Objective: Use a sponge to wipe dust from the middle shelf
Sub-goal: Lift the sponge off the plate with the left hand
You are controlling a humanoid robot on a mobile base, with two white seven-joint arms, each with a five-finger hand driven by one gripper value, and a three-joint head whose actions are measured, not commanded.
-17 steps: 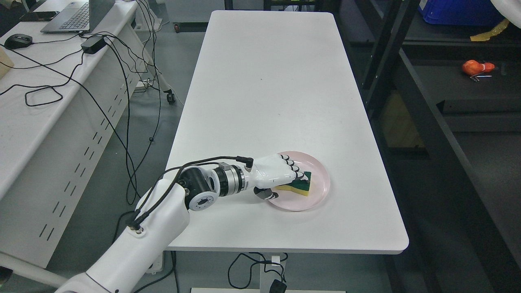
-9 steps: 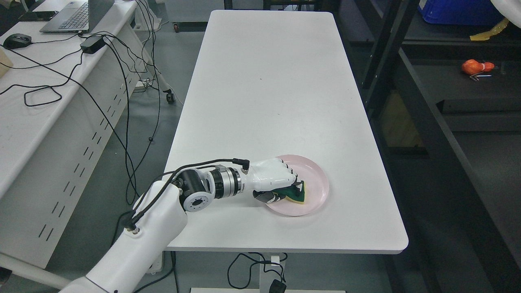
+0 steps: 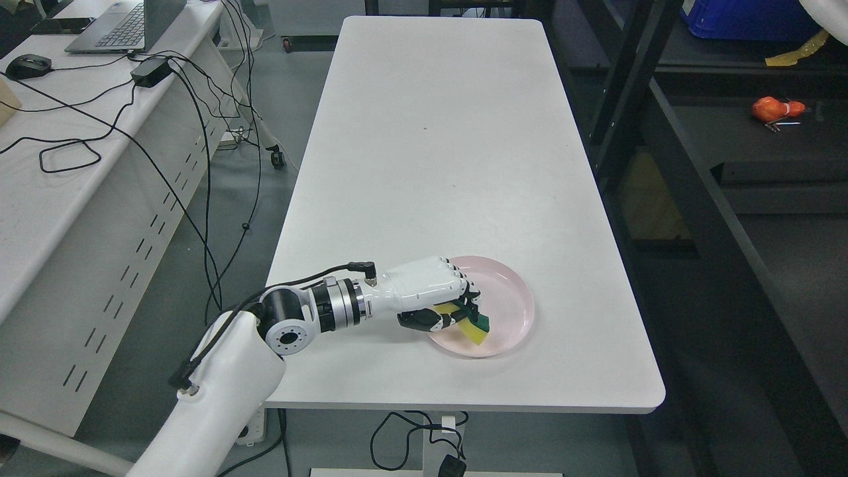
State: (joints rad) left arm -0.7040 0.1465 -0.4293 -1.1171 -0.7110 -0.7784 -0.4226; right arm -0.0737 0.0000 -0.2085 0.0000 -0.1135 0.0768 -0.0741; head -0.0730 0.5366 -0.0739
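Cables hang off the side desk (image 3: pixel 66 218) on my left, with a floor gap before the white table (image 3: pixel 437 132), whose far stretch lies bare. My left hand (image 3: pixel 430 298) grips the sponge (image 3: pixel 472 326), tilted over the pink plate (image 3: pixel 513 305) near the front edge. Dark shelving (image 3: pixel 695 218) stands just beside the table's right edge.

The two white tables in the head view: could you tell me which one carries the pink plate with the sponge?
The middle table, which holds only the pink plate, where the left hand grips the sponge. The left-side table carries a laptop and cables.
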